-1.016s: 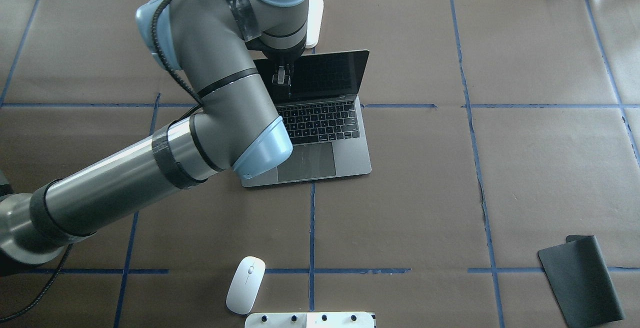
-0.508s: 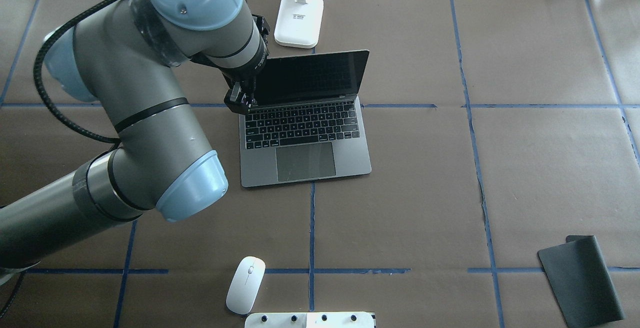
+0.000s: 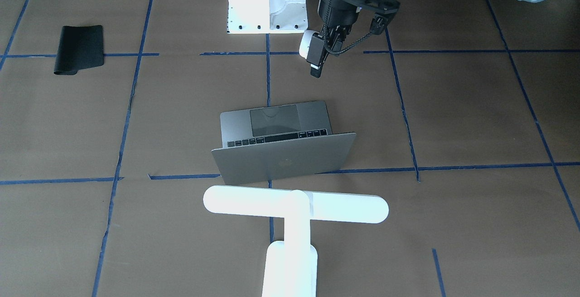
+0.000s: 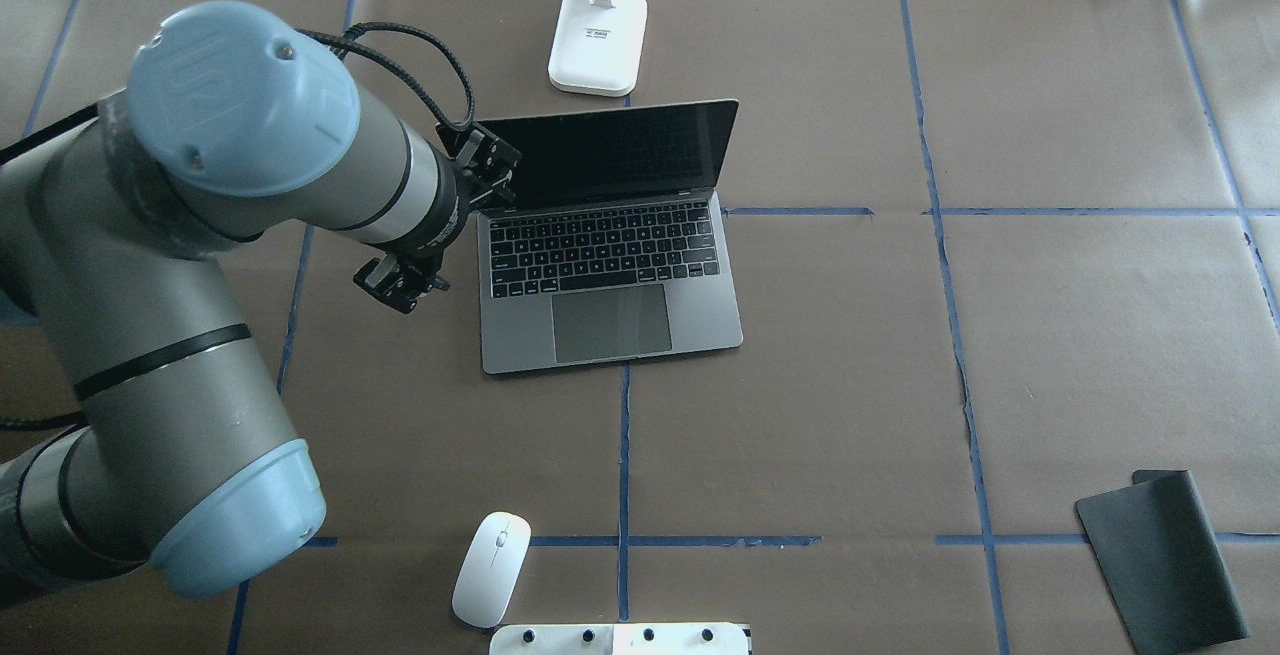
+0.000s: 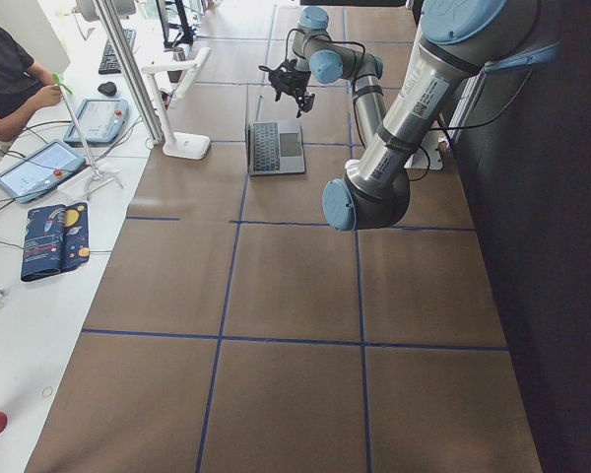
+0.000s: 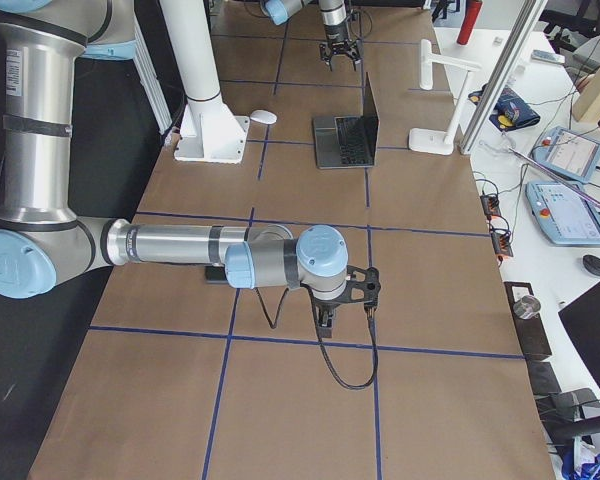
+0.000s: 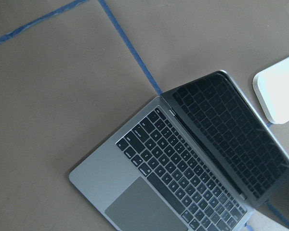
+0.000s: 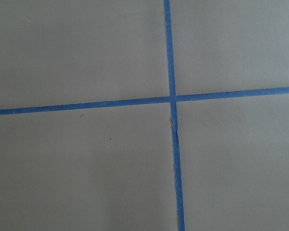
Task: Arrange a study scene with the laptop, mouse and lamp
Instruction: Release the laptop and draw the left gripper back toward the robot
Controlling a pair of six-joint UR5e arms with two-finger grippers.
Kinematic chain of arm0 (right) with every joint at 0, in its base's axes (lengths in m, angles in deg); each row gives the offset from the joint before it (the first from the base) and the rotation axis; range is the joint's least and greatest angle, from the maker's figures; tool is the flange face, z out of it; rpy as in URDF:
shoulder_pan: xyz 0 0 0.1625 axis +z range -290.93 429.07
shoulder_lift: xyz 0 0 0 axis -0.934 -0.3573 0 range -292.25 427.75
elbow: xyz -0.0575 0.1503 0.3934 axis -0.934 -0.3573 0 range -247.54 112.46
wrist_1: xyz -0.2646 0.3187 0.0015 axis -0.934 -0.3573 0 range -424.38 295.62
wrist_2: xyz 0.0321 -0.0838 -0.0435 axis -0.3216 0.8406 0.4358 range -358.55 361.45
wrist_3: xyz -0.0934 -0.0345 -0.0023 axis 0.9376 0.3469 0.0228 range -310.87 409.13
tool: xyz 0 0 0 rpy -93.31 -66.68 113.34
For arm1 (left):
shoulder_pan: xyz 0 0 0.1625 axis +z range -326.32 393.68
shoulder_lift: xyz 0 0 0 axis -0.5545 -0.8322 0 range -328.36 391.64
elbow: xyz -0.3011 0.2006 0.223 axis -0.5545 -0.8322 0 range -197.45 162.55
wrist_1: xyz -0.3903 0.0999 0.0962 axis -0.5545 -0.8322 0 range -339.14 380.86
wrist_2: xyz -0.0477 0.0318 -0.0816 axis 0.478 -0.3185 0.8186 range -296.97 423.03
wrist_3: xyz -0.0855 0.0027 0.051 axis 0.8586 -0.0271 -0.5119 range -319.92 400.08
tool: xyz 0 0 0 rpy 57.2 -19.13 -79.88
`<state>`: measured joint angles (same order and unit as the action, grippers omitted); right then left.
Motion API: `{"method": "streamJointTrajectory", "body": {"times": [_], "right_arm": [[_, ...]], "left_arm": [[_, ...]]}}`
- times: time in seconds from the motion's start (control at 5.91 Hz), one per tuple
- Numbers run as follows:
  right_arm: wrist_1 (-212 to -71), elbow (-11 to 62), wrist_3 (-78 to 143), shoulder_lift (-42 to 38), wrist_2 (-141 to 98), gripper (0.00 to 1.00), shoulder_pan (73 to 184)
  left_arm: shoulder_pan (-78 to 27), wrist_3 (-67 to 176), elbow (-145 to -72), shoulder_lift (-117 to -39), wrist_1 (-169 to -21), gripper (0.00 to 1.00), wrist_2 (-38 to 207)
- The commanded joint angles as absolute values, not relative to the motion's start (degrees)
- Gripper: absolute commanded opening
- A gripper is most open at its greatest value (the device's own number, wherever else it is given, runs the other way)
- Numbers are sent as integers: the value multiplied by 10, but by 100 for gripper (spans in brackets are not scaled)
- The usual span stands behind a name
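Silver-grey laptop [image 4: 610, 265] open, lamp [image 4: 592, 40] just behind

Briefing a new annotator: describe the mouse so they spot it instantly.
From the open laptop mid-table, come back toward the robot's edge. The mouse lies on a blue tape line, just left of the boxy white pedestal in the overhead view. It is the only small white oval, with a thin dark centre line.

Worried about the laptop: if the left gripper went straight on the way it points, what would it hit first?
The left gripper points down; likely bare brown table paper beside the laptop, though depth is unclear.
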<state>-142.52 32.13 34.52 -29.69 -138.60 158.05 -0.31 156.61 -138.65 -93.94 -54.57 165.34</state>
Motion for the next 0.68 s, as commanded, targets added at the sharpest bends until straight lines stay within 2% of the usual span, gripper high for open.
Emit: {"method": "streamJointTrajectory", "body": {"times": [0.0,0.51], "right_arm": [[-1325,341,229,-324,-1385,100,1527],[-1126,354,122,-441,-1376,100,1432]], "left_arm": [[20,1453,-1431,-887,-546,100,1653],[44,1452,-1450,-886,-548,100,1648]]}}
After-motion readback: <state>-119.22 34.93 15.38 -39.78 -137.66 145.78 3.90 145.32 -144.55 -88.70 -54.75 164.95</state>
